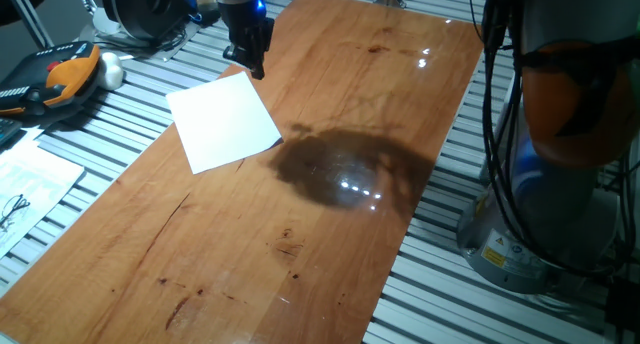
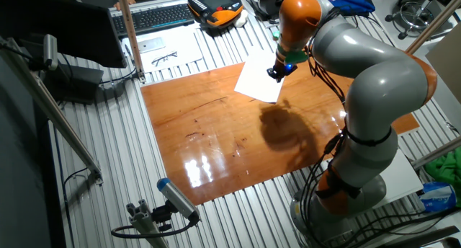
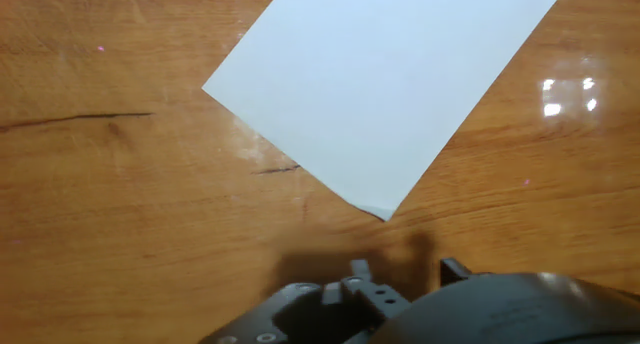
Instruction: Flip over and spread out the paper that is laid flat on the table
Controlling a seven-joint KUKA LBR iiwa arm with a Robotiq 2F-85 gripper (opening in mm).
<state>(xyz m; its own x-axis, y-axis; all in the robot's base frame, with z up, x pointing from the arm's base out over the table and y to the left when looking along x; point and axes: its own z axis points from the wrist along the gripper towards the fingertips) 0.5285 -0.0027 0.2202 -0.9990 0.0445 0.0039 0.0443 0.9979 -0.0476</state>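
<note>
Paper (image 1: 224, 122) flat, blank side up, by the table's (image 1: 330, 244) long edge, one corner just overhanging. Gripper (image 1: 250, 62) poised above the nearest corner, likely to lift it for flipping; fingers' state impossible to tell.

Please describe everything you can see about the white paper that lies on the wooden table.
The paper is a thin white rectangular sheet; the side facing up is blank. It lies flat on the reddish-brown table, turned at an angle to the table's edges, near one long edge. One corner reaches that edge and may slightly overhang it. In the hand view the corner nearest the tool looks slightly curled. The tool hangs just beside that corner; it is not touching the sheet.
</note>
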